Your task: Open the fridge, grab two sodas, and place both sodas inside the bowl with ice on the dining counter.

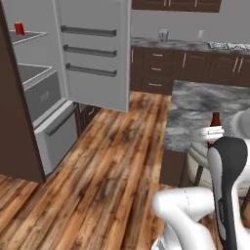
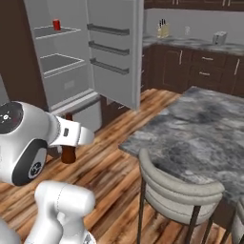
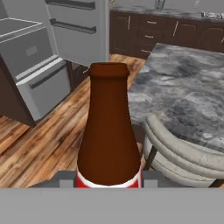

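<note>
My gripper (image 1: 213,131) is shut on a dark brown soda bottle (image 1: 215,120) with a red label, holding it upright in the air beside the near corner of the dining counter (image 1: 210,105). In the hand view the bottle (image 3: 109,127) rises right in front of the camera. From the right base view the bottle (image 2: 68,152) hangs below the hand (image 2: 71,135) over the wood floor. The fridge (image 1: 44,93) stands open at the left, its door (image 1: 93,53) swung wide. A red soda can (image 1: 19,28) stands on the top shelf (image 2: 56,24). The bowl and ice are out of view.
A grey-cushioned stool (image 2: 176,188) stands at the near edge of the marbled dining counter (image 2: 200,133). Dark cabinets under a grey back counter (image 1: 190,46) line the far wall. Open wood floor (image 1: 107,161) lies between fridge and island.
</note>
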You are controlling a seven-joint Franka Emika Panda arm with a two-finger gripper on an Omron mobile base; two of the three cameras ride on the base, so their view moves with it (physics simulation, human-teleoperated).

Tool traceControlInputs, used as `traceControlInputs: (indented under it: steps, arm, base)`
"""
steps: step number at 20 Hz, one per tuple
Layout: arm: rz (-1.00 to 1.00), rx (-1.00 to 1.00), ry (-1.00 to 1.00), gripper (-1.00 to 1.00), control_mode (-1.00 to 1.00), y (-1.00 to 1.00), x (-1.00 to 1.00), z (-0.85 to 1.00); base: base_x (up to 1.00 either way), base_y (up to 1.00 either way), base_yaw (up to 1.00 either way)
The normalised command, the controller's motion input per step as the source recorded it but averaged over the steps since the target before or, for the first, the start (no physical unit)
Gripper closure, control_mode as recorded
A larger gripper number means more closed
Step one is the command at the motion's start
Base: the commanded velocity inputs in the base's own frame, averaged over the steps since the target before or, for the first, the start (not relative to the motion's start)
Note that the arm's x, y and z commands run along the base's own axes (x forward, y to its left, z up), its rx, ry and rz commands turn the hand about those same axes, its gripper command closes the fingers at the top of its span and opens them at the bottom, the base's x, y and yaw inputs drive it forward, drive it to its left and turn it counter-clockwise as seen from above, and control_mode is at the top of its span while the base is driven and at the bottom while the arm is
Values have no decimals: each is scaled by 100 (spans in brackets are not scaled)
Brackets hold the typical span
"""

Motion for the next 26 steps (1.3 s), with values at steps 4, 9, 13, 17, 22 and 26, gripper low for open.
traceControlInputs:
  steps: [4,9,13,17,22,26]
  arm:
    - [0,0,0,100,100,0,0,0]
    - [0,0,0,100,100,0,0,0]
    - [0,0,0,100,100,0,0,0]
    - [0,0,0,100,100,0,0,0]
    - [0,0,0,100,100,0,0,0]
    - [0,0,0,100,100,0,0,0]
  base:
    - [-100,-33,-15]
    - [-84,-89,-15]
    - [-59,-100,-16]
    - [-42,-100,-20]
    - [-29,-100,-23]
    - [-8,-100,-28]
